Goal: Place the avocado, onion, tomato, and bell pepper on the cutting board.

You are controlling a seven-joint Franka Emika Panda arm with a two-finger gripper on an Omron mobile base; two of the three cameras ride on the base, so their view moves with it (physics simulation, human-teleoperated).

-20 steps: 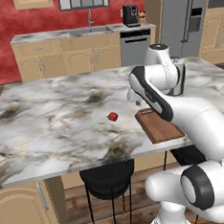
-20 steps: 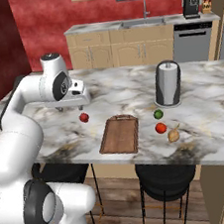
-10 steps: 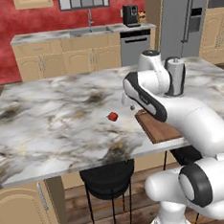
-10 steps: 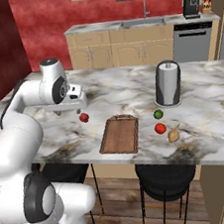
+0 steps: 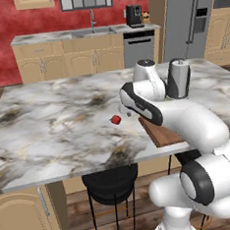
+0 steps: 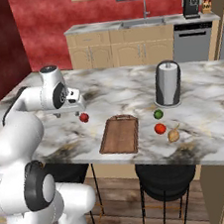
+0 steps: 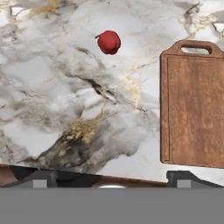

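A small red piece (image 7: 108, 42) with a short stem lies on the marble counter, left of the cutting board (image 6: 119, 134) and apart from it. I cannot tell whether it is the tomato or the bell pepper. My gripper (image 6: 78, 106) hovers high near the counter's front edge, still short of this red piece (image 6: 84, 117), open, with nothing between its fingertips (image 7: 43, 177). Right of the board lie the green avocado (image 6: 158, 114), a second red piece (image 6: 160, 128) and the tan onion (image 6: 173, 135). The board (image 5: 160, 132) is bare and partly hidden by my arm in the left base view.
A tall grey canister (image 6: 167, 83) stands behind the avocado, right of the board. The counter's front edge (image 7: 109, 168) runs below the gripper. Stools stand under the counter (image 6: 165, 177). Cabinets, a sink and a fridge line the far wall.
My arm has swung a little to the left and lower, toward the red piece left of the board. The produce and board have not moved.
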